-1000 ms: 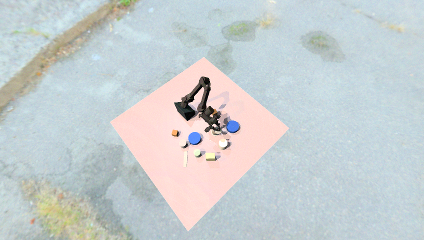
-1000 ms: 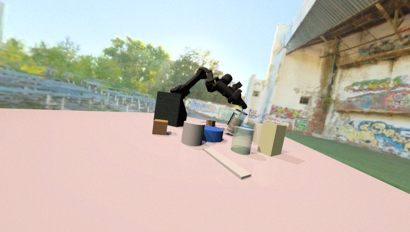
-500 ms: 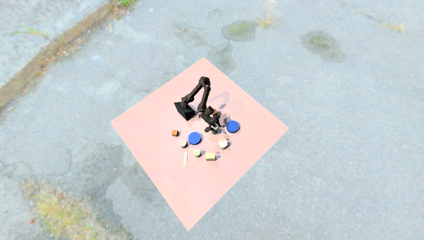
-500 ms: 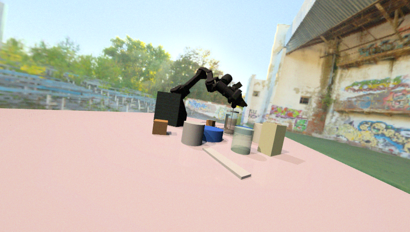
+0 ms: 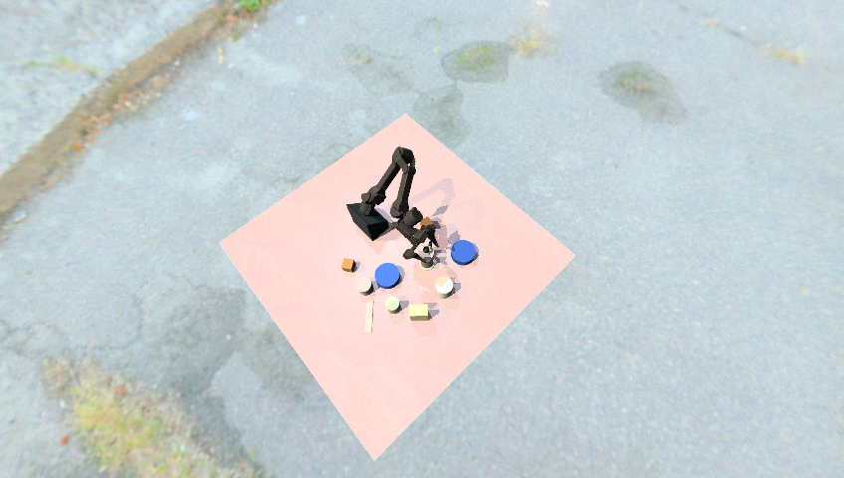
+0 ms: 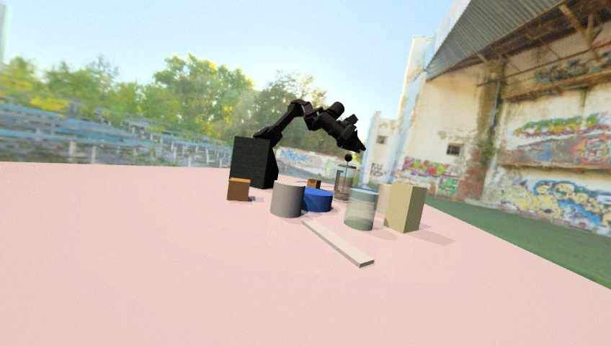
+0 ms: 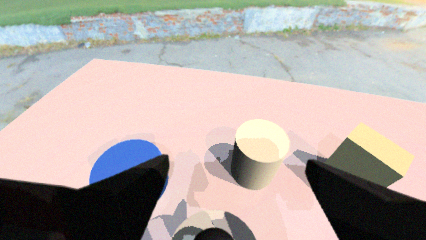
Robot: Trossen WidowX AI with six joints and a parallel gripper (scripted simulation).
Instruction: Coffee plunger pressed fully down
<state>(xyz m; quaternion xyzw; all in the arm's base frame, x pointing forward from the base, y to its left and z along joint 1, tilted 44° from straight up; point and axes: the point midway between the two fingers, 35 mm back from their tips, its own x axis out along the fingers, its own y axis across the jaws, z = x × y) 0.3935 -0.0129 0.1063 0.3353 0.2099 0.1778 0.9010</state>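
The coffee press (image 6: 344,182), a clear glass cylinder, stands upright on the pink mat (image 6: 128,256) and serves as the landmark for all positions below. Its plunger knob (image 6: 348,157), a small black ball on a thin rod, rises above the lid. The gripper (image 6: 359,148) hangs just above the knob and apart from it, fingers spread wide, with nothing between them. In the wrist view the two dark fingers frame the scene at left and right, and the knob (image 7: 213,234) shows at the bottom edge between them, below the fingertips.

In the top view the press (image 5: 427,255) sits beneath the gripper (image 5: 424,247), with the arm base (image 5: 368,220) up and to the left of it. A blue disc (image 5: 463,251) lies just to the right of the press, and a second blue disc (image 5: 387,274) lies to its left. A cream cylinder (image 5: 443,286) stands near the press on the side away from the base. Farther out on that side are a pale green cylinder (image 5: 391,304), a yellow block (image 5: 418,311) and a flat wooden slat (image 5: 368,316). A beige cylinder (image 5: 363,285) and an orange cube (image 5: 347,264) lie well to the left of the press. A second orange cube (image 5: 426,221) sits between the press and the base, partly hidden by the arm.
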